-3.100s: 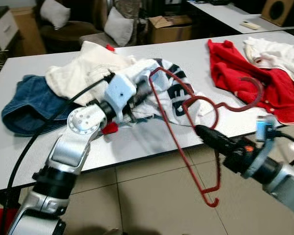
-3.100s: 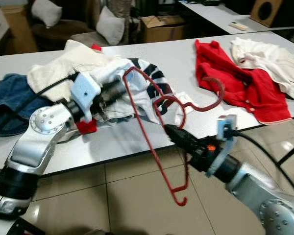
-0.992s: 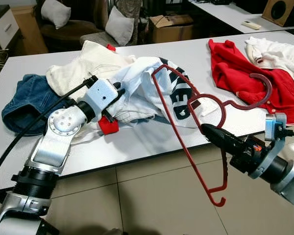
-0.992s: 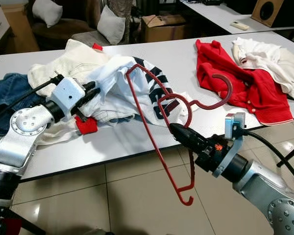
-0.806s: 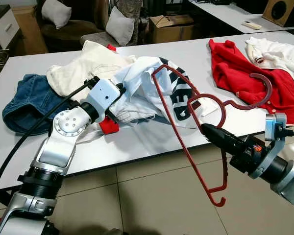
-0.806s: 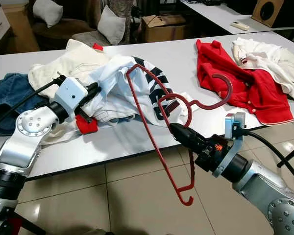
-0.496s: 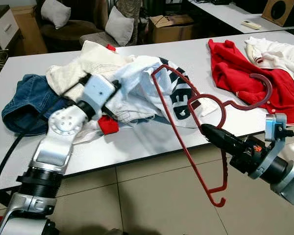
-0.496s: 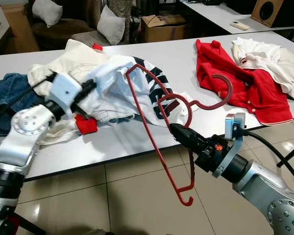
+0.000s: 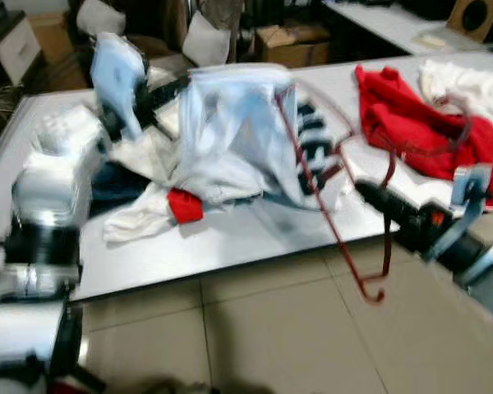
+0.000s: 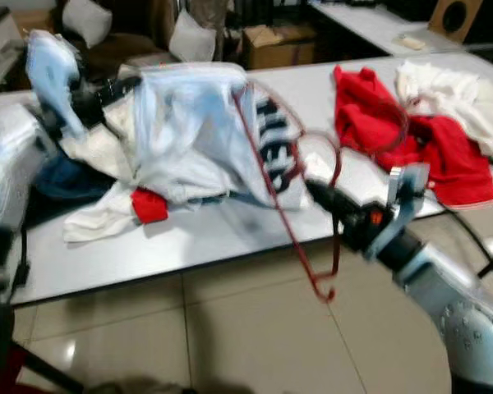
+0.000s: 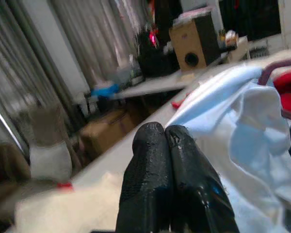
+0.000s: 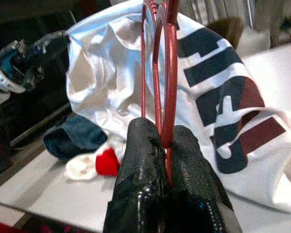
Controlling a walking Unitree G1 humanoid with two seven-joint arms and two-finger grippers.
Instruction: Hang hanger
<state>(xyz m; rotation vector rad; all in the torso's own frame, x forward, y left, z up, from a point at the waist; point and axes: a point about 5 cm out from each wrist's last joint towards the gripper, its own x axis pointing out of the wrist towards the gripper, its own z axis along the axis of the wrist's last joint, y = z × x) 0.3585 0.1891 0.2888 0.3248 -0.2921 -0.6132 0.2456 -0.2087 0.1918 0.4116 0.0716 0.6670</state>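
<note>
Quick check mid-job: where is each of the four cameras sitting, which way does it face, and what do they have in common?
Left eye view: on the head, looking forward and down at the table; both arms show, left gripper lifting the white shirt.
Right eye view: the other eye, same scene; right gripper holding the red hanger.
Left wrist view: looks along closed fingers pinching the shirt.
Right wrist view: looks along fingers clamped on the hanger, shirt behind.
Shared: shirt and hanger appear in all four.

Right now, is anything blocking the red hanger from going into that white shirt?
Nothing visible does: the right tool grips the red hanger beside the white shirt, which the left tool holds lifted.
</note>
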